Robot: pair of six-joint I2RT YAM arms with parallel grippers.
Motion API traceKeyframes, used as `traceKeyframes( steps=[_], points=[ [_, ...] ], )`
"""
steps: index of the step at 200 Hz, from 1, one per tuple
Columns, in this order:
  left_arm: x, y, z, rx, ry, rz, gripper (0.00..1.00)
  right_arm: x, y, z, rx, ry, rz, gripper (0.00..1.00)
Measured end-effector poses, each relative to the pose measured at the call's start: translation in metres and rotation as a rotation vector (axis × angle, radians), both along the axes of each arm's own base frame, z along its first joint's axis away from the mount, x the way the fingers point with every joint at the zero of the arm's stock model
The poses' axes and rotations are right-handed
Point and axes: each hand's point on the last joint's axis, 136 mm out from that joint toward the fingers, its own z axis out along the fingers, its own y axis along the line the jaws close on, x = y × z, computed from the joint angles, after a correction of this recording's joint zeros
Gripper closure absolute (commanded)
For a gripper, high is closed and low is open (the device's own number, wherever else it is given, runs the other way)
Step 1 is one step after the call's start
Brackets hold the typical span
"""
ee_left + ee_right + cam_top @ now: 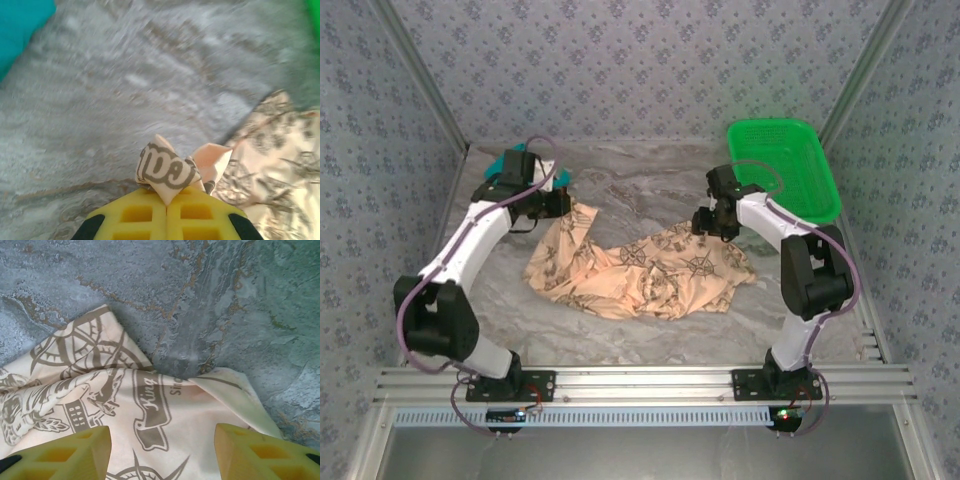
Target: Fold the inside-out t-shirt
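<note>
Your inside-out t-shirt (640, 270) lay crumpled in the middle of the top view, spread from centre-left to centre-right on the marbled grey table (650, 190), with its dark compass prints showing.

Your left gripper (563, 205) sat at the shirt's upper-left corner. In the left wrist view, that gripper (166, 200) was clamped tight at the bottom centre of the frame. Its yellow fingers (135, 215) were pressed together on a small bunched fold of the t-shirt (165, 167), which stuck up above them. More of the cloth trailed off to the lower right.

Your right gripper (710, 225) was at the shirt's upper-right edge. In the right wrist view, that gripper (162, 440) stood with its yellow fingers (75, 450) well apart at the bottom corners. The printed cloth (150, 410) lay between and below them, and nothing was pinched. I could not tell whether the fingertips touched the cloth.

A green basket (785, 165) sat at the upper right of the top view. A teal shirt (500, 165) lay at the upper left, just behind the left gripper.
</note>
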Motion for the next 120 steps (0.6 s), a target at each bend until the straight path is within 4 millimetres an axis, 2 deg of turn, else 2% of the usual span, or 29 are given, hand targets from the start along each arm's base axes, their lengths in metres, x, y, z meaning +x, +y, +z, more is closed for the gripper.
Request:
traceKeyframes(
  steps=[19,32,40,59,96,120],
  points=[
    [-0.006,-0.005,0.027,-0.038,-0.062,-0.035,1.0,0.002,0.006,-0.011,-0.008,0.015,0.014,0.51],
    [-0.01,-0.008,0.042,-0.054,-0.101,-0.052,1.0,0.004,0.009,-0.022,-0.016,0.025,0.019,0.76],
    [-0.012,-0.009,0.054,-0.064,-0.131,-0.066,1.0,0.006,0.008,-0.029,-0.019,0.03,0.019,0.87],
    [-0.017,-0.014,0.092,-0.096,-0.225,-0.106,1.0,0.01,0.003,-0.035,-0.015,0.029,-0.001,1.0],
    [-0.038,-0.021,0.188,-0.145,-0.477,-0.189,1.0,0.016,-0.002,-0.02,0.009,-0.034,-0.02,0.99],
    [-0.057,-0.025,0.233,-0.16,-0.611,-0.24,1.0,0.011,0.001,0.011,0.055,-0.123,0.0,0.6]
  ],
)
